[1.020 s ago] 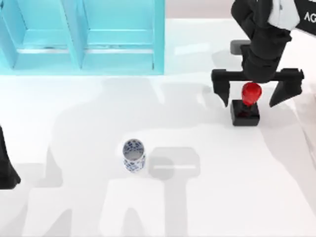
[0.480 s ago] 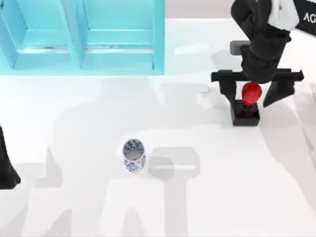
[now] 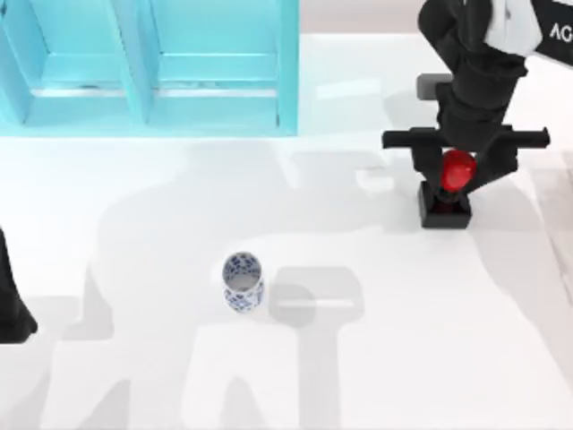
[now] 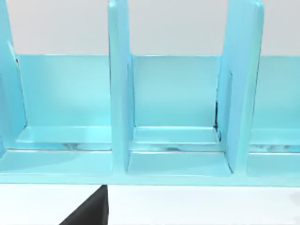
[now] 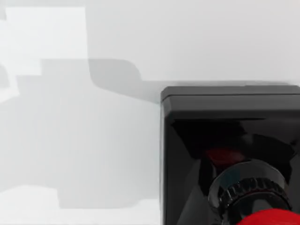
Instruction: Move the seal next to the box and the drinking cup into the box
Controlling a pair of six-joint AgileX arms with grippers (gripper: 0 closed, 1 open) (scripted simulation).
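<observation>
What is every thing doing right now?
Stamp: upright on the table, red knob between the right gripper's fingers.
Cup: upright, open, on the table, outside the box.
Box: blue, compartments bare.
Right gripper: closed on the knob.
Left arm: parked at the table's left edge.

box (image 3: 152,72) cut off at top edge, seal (image 5: 225,154) cropped in right wrist view

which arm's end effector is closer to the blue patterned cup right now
Left. The left end effector sits at the table's left edge, level with the drinking cup; the right end effector is farther, around the seal.
</observation>
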